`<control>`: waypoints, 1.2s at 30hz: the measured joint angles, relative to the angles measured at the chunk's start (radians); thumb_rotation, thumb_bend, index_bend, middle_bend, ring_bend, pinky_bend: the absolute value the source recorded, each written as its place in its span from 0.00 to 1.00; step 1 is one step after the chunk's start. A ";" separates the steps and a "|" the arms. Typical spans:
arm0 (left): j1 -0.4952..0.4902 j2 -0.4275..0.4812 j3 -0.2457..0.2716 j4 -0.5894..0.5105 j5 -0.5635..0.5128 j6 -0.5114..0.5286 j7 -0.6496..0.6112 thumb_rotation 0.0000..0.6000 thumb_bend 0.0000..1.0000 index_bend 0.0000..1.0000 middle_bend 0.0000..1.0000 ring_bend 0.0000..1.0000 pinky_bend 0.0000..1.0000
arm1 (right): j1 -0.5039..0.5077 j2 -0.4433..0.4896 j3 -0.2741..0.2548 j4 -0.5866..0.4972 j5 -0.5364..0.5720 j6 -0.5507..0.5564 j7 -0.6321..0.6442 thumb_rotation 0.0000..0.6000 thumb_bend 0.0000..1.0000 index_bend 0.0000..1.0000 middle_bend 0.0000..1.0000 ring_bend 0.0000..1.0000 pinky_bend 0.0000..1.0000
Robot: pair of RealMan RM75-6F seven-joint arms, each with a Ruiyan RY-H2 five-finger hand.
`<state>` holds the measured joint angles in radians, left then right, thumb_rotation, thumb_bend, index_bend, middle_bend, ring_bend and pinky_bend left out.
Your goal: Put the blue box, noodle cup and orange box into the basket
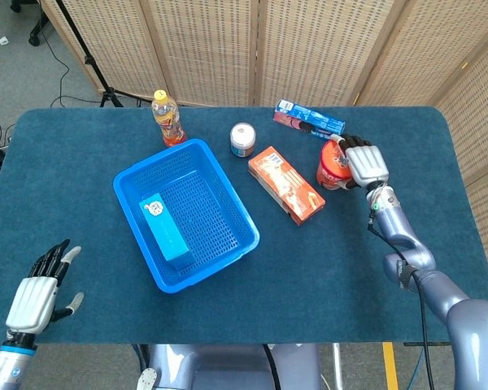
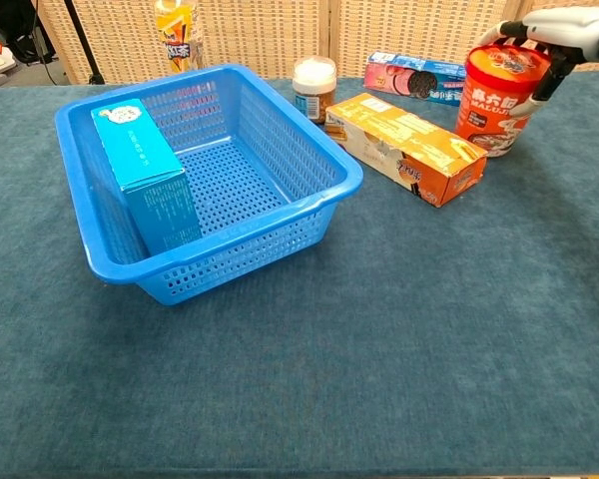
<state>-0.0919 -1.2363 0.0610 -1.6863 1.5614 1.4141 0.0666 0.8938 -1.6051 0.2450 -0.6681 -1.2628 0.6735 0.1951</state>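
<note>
The red noodle cup (image 1: 332,166) (image 2: 499,98) stands at the far right of the table, slightly tilted. My right hand (image 1: 366,165) (image 2: 564,28) grips it from the right, fingers curled over its rim. Just left of the cup lies the orange box (image 1: 285,184) (image 2: 404,148), flat on the cloth. The blue box (image 1: 164,227) (image 2: 145,175) leans inside the blue basket (image 1: 232,188) (image 2: 280,215) against its left wall. My left hand (image 1: 37,296) hovers at the near left corner, fingers spread and holding nothing; the chest view does not show it.
An orange drink bottle (image 1: 168,119) (image 2: 177,35) stands behind the basket. A white-lidded jar (image 1: 242,140) (image 2: 313,90) and a blue cookie box (image 1: 309,119) (image 2: 419,78) sit behind the orange box. Folding screens close off the far side.
</note>
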 measured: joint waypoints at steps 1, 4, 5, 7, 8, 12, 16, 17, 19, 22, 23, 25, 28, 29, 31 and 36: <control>0.000 0.002 0.001 -0.002 0.002 0.001 -0.003 1.00 0.30 0.08 0.00 0.00 0.13 | -0.006 0.011 0.002 -0.022 0.005 0.007 -0.012 1.00 0.31 0.55 0.35 0.35 0.47; 0.001 0.007 0.002 -0.007 0.007 0.004 -0.010 1.00 0.30 0.08 0.00 0.00 0.13 | -0.028 0.051 0.008 -0.102 0.027 0.030 -0.060 1.00 0.31 0.56 0.35 0.35 0.47; 0.001 0.008 0.002 -0.009 0.008 0.005 -0.013 1.00 0.30 0.08 0.00 0.00 0.13 | -0.037 0.069 0.011 -0.135 0.037 0.039 -0.081 1.00 0.31 0.56 0.35 0.35 0.47; 0.001 0.012 0.003 -0.013 0.012 0.007 -0.019 1.00 0.30 0.08 0.00 0.00 0.13 | -0.051 0.097 0.016 -0.185 0.054 0.054 -0.114 1.00 0.31 0.56 0.35 0.35 0.47; 0.001 0.014 0.003 -0.015 0.014 0.007 -0.021 1.00 0.30 0.08 0.00 0.00 0.13 | -0.059 0.116 0.020 -0.220 0.066 0.064 -0.136 1.00 0.31 0.56 0.35 0.35 0.47; 0.002 0.027 0.011 -0.032 0.039 0.014 -0.037 1.00 0.30 0.08 0.00 0.00 0.13 | -0.085 0.188 0.038 -0.349 0.104 0.109 -0.209 1.00 0.31 0.56 0.35 0.35 0.47; 0.003 0.041 0.020 -0.047 0.063 0.024 -0.056 1.00 0.30 0.08 0.00 0.00 0.13 | -0.110 0.270 0.057 -0.511 0.146 0.163 -0.295 1.00 0.31 0.56 0.35 0.35 0.47; 0.003 0.043 0.022 -0.049 0.066 0.024 -0.060 1.00 0.30 0.08 0.00 0.00 0.13 | -0.117 0.294 0.063 -0.563 0.160 0.181 -0.322 1.00 0.31 0.56 0.35 0.35 0.47; 0.002 0.047 0.025 -0.053 0.072 0.026 -0.071 1.00 0.30 0.08 0.00 0.00 0.13 | -0.127 0.330 0.072 -0.642 0.179 0.211 -0.364 1.00 0.31 0.56 0.34 0.35 0.47; 0.002 0.054 0.027 -0.059 0.081 0.029 -0.092 1.00 0.30 0.08 0.00 0.00 0.13 | -0.144 0.388 0.085 -0.778 0.206 0.268 -0.434 1.00 0.31 0.56 0.34 0.35 0.47; 0.002 0.057 0.028 -0.061 0.083 0.029 -0.099 1.00 0.30 0.08 0.00 0.00 0.13 | -0.151 0.410 0.089 -0.834 0.213 0.293 -0.460 1.00 0.31 0.56 0.34 0.35 0.47; 0.001 0.064 0.030 -0.064 0.087 0.030 -0.119 1.00 0.30 0.08 0.00 0.00 0.13 | -0.163 0.442 0.094 -0.919 0.222 0.330 -0.500 1.00 0.31 0.56 0.33 0.35 0.47; -0.001 0.073 0.033 -0.067 0.093 0.029 -0.140 1.00 0.30 0.08 0.00 0.00 0.13 | -0.181 0.490 0.100 -1.059 0.235 0.395 -0.566 1.00 0.31 0.56 0.33 0.35 0.47; -0.002 0.075 0.034 -0.068 0.096 0.029 -0.144 1.00 0.30 0.08 0.00 0.00 0.13 | -0.189 0.507 0.101 -1.112 0.238 0.421 -0.591 1.00 0.31 0.56 0.33 0.35 0.47; -0.003 0.080 0.038 -0.071 0.103 0.028 -0.152 1.00 0.30 0.08 0.00 0.00 0.13 | -0.200 0.527 0.102 -1.185 0.240 0.461 -0.625 1.00 0.31 0.56 0.33 0.35 0.47; -0.003 0.090 0.049 -0.080 0.131 0.034 -0.165 1.00 0.30 0.08 0.00 0.00 0.13 | -0.231 0.550 0.084 -1.357 0.230 0.560 -0.716 1.00 0.31 0.56 0.32 0.35 0.47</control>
<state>-0.0951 -1.1458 0.1102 -1.7664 1.6923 1.4479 -0.0985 0.6625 -1.0546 0.3292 -2.0251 -1.0326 1.2332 -0.5205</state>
